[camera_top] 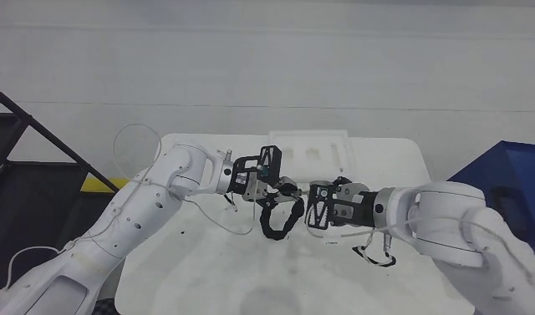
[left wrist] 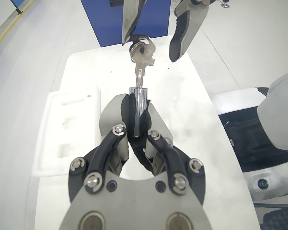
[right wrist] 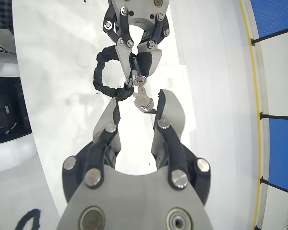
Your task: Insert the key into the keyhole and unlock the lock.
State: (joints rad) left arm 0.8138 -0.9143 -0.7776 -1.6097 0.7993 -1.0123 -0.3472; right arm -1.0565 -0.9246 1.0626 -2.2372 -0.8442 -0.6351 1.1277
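1. The left arm's jaws are clenched on the lock (left wrist: 139, 101), holding its chrome barrel above the middle of the tabletop (camera_top: 209, 265). The key (left wrist: 143, 53) sits blade-first in the keyhole with part of the blade bare. Seen from above, its head points toward 3 o'clock.
2. The right arm's jaws are released and spread on either side of the key's head. One pad touches the black tab (left wrist: 138, 37) on the key's ring.
3. Only the keyhole holds the key, so a drag from that pad could probably tilt it or pull it out.
4. If the jaws close off-centre, they may pinch the ring instead of the flat head, and the turn would slip.
5. A blade that is not fully seated may refuse to turn. A hard twist could also spin the round barrel in the left pads.
6. The left wrist view shows how much blade is bare.
7. The right wrist view shows the keyhole face and the black cable (right wrist: 98, 72) looping beside it.
8. The top view shows the arms meeting from 9 and 3 o'clock, with a white foam tray (camera_top: 309, 152) at 12.
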